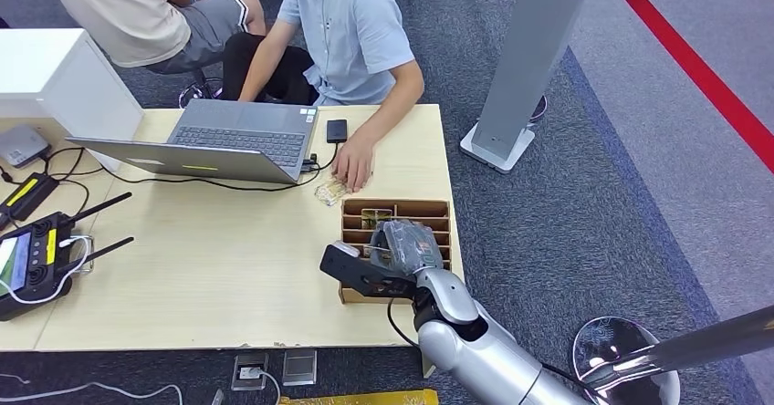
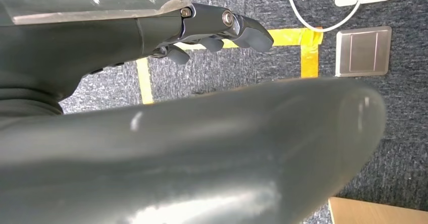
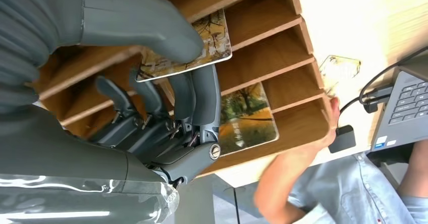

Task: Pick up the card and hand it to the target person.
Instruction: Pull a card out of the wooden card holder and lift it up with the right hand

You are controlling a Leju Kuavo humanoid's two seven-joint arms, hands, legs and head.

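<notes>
Your right hand (image 3: 151,98) pinches a card (image 3: 212,37) between thumb and fingers, over the slotted wooden box (image 1: 402,212) at the counter (image 1: 210,268) edge. A second card (image 3: 247,118) lies in a slot nearby. Beyond it, a person's hand (image 1: 354,163) rests beside the laptop (image 1: 228,136). Your left hand (image 2: 212,32) hangs over carpet, fingers loosely curled, holding nothing.
</notes>
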